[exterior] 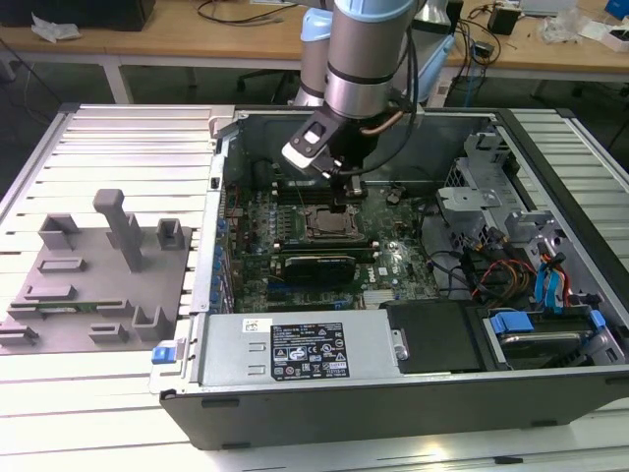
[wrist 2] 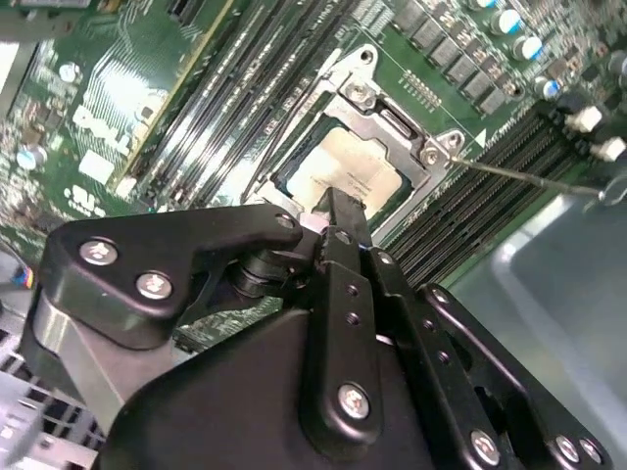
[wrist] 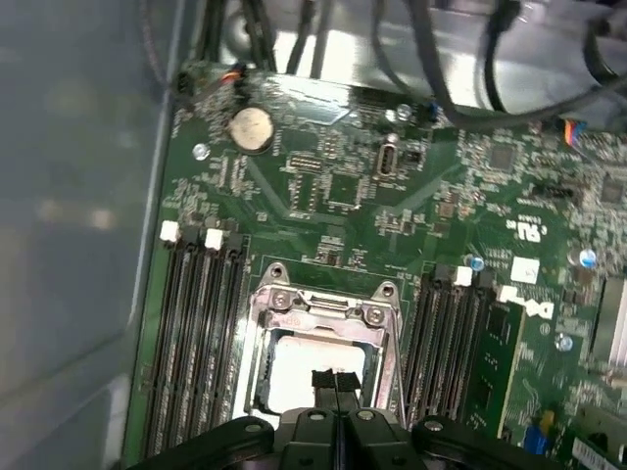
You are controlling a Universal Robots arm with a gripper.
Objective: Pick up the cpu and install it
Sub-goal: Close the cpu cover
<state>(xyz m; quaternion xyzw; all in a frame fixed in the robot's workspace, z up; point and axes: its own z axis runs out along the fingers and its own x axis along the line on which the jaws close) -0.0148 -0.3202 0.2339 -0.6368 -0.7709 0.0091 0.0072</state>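
Ribbed aluminium bench (exterior: 98, 403) carries an open computer case (exterior: 295, 418), with wooden desks (exterior: 177, 41) behind it at twelve o'clock. Taking the case as the centre of the dial in the exterior view, a grey holding fixture (exterior: 98, 285) lies at nine o'clock, well apart from the motherboard (exterior: 393, 265). The arm (exterior: 364, 59) reaches down into the case from twelve o'clock. Its gripper (exterior: 346, 197) hangs just above the socket (exterior: 322, 224), which sits at about twelve o'clock from the labelled power supply (exterior: 295, 349).

In both wrist views the cpu (wrist: 299, 364) lies flat inside the socket's metal frame, pale top up, with rows of memory slots (wrist: 196, 333) on either side. Whether the frame is latched over it I cannot tell. The gripper's fingertips are drawn together to a thin seam with nothing visible between them. They are poised over one edge of the chip, and it is not clear whether they touch it.

By its look the cpu is light, thin and quite stiff. The metal top is probably slick, and the contact face underneath is probably easy to damage. I judge the safest hold is across two opposite edges of the darker rim, with the chip kept level. It should not be pinched on top or pressed down at a tilt.
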